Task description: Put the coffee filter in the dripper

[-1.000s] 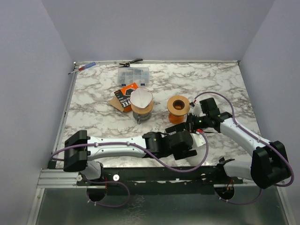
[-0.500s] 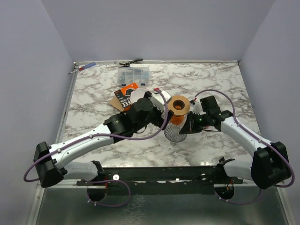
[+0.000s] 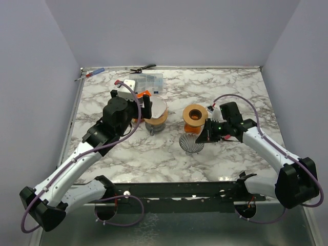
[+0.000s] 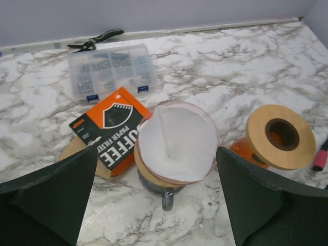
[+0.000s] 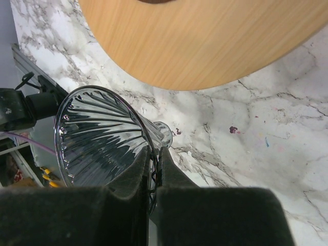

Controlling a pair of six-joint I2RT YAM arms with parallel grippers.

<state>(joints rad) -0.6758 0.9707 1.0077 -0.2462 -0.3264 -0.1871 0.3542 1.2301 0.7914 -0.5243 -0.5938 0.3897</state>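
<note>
right jaws pinch dripper (image 5: 102,138) rim, coffee filter (image 4: 177,143) lies ahead between spread left jaws

The only lettering that can be read is on the orange-and-black packet (image 4: 110,128), which lies flat on the tabletop (image 4: 246,66) left of centre, just near of the clear compartment box (image 4: 113,70). In the left wrist view, large white letters on its black panel spell "OFFEE", with "PAPER FILTER" in smaller white capitals beneath. Both lines run on a slant. The start of the big word is hidden by the edge of the white paper filter (image 4: 177,143). A small orange mark on the packet's left black corner is too tiny to read.
</note>
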